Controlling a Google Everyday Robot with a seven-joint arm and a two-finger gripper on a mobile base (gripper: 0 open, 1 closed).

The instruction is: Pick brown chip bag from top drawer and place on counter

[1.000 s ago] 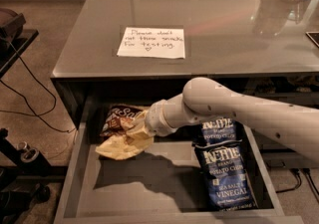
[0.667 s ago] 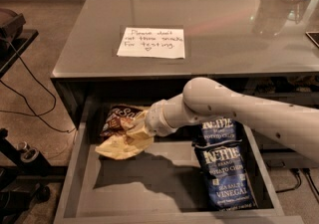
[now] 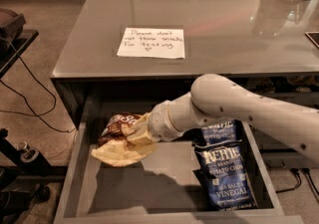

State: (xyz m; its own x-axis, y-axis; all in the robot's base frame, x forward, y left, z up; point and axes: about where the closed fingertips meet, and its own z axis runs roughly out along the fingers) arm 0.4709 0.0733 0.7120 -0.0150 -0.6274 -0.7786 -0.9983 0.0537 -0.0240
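The brown chip bag lies crumpled at the back left of the open top drawer, its dark brown top toward the back and my pale cream finger toward the front. My gripper reaches into the drawer from the right on the white arm. It sits right on the bag's right side and is shut on it. The near fingertip shows in front of the bag. The glossy grey counter lies above the drawer and bears a white handwritten note.
Two dark blue Kettle bags lie at the drawer's right side, partly under my arm. Low drawer walls run along the left and right. Cables and dark equipment stand on the floor at the left.
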